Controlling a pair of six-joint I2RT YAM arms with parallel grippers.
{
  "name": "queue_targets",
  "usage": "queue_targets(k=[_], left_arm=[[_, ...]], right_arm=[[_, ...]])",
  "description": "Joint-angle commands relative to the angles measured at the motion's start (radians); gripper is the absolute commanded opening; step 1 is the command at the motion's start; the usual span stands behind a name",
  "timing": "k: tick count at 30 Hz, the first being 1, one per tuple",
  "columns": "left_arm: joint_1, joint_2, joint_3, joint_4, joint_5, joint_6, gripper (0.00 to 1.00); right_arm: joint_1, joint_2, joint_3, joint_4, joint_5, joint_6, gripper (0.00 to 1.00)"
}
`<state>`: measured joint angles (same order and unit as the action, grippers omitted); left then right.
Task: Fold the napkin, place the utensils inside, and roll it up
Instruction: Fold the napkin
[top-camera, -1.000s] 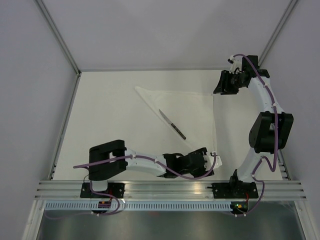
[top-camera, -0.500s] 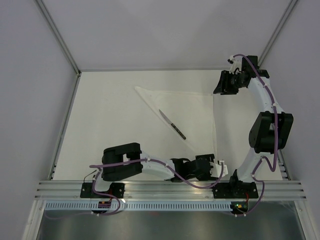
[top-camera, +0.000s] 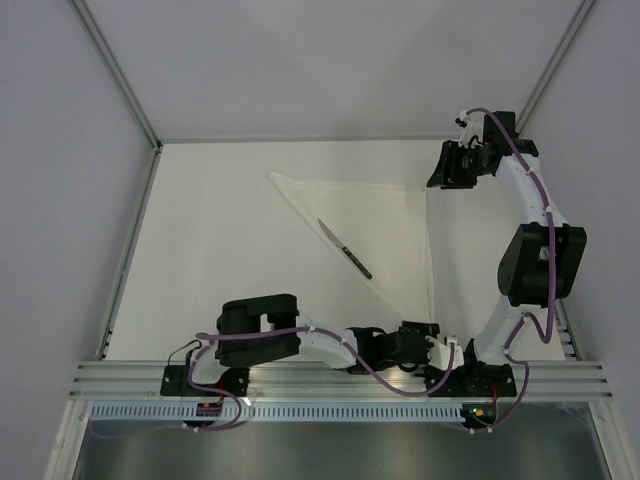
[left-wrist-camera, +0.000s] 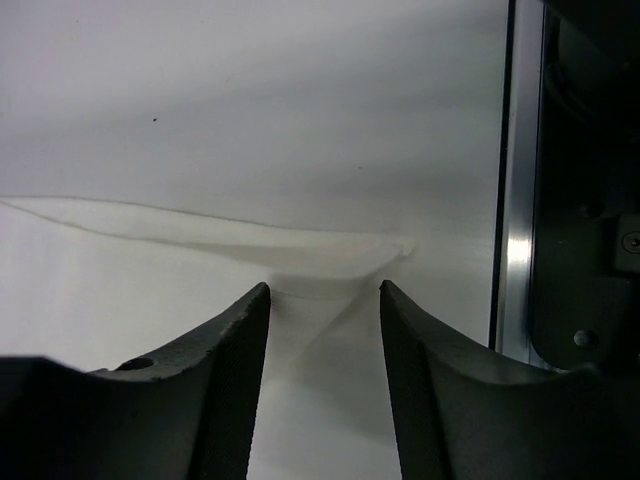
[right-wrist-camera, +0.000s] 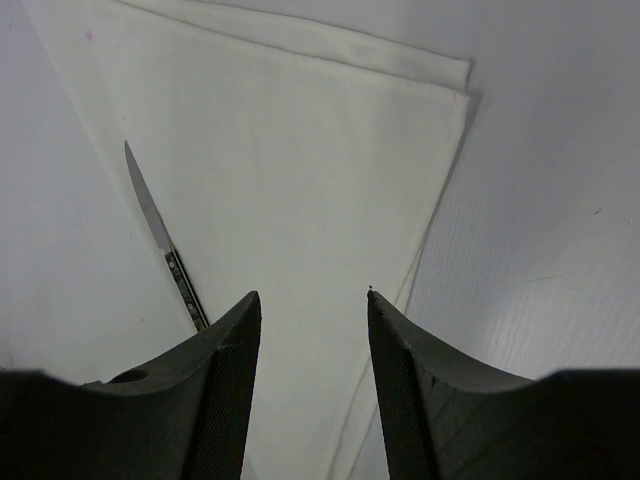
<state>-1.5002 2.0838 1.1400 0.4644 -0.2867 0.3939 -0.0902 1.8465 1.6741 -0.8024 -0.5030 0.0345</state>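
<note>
While napkin (top-camera: 385, 225) lies triangular, knife (top-camera: 345, 249) diagonal, blade far-left

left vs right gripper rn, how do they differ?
Left gripper sits low at the napkin's near corner, by the table's near edge; right gripper hovers higher near its far right corner. Left gripper's jaws bracket the corner tip; right gripper's jaws frame flat cloth, knife beside them. Shared: both open, nothing gripped.

You see pale tabletop (top-camera: 220, 250), plain grey-white walls (top-camera: 330, 60) on three sides, aluminium rails (top-camera: 330, 375) at near edge; light even, probably overhead.
</note>
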Motion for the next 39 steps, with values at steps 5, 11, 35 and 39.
queue_targets(k=[5, 11, 35, 39], left_arm=[[-0.020, 0.024, 0.027, 0.128, -0.066, 0.082, 0.39], [-0.020, 0.022, 0.032, 0.143, -0.080, 0.083, 0.14], [0.527, -0.283, -0.040, -0.066, 0.279, -0.690, 0.02], [0.659, -0.292, -0.072, -0.060, 0.336, -0.796, 0.02]], right_arm=[[-0.005, -0.021, -0.001, 0.020, -0.002, 0.022, 0.52], [-0.005, -0.024, -0.002, 0.019, 0.000, 0.021, 0.52], [-0.003, -0.021, 0.006, 0.012, 0.001, 0.016, 0.52], [0.004, -0.020, 0.007, 0.014, 0.009, 0.013, 0.52]])
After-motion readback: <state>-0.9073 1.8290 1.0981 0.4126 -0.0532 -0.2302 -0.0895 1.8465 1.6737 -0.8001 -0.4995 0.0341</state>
